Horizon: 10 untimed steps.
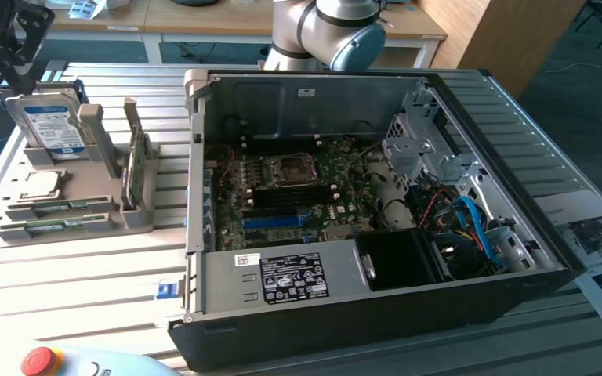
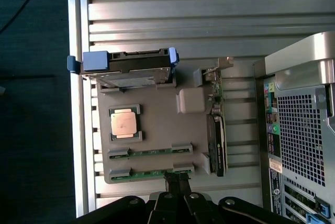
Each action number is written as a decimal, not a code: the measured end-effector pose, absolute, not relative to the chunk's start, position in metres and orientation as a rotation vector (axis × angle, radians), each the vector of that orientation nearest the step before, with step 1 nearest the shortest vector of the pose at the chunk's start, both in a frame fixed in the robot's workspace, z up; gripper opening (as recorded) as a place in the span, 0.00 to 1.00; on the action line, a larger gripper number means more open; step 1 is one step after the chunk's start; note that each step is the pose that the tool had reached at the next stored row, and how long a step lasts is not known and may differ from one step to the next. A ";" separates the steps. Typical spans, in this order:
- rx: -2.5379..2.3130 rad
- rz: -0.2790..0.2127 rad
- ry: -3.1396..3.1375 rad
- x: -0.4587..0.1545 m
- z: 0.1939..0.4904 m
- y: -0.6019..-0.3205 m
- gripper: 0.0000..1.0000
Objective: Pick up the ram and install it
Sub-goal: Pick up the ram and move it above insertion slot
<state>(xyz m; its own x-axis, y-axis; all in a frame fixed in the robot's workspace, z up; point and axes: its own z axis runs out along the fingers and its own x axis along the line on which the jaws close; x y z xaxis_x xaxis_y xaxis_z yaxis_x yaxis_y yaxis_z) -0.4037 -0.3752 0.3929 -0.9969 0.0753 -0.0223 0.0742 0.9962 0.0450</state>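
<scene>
In the exterior view, two long, thin green ram sticks (image 1: 59, 207) stand on edge in slots of a grey plastic holder (image 1: 123, 223) on the slatted metal surface (image 1: 71, 274), to the exterior view's left of the open black computer case (image 1: 385, 313).

In the wrist view, the black tool (image 2: 177, 177) is fully closed and grips nothing, its tips high above the table.

Robot arm (image 1: 332, 27) cut off at picture edge; two ram sticks (image 1: 63, 206) mostly hidden in holder (image 1: 128, 221) slots; power-supply label (image 1: 292, 278) text unreadable.
</scene>
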 end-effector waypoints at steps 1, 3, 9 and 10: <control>0.117 0.069 3.115 -0.404 0.393 -0.375 0.10; 0.116 0.069 3.115 -0.404 0.393 -0.375 0.10; 0.106 0.069 3.115 -0.404 0.393 -0.375 0.10; 0.104 0.069 3.115 -0.404 0.393 -0.375 0.10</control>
<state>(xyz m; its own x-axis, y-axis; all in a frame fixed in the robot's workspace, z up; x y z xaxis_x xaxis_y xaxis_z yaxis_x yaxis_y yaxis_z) -0.4037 -0.3753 0.3929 -0.9975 0.0674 -0.0223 0.0664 0.9968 0.0449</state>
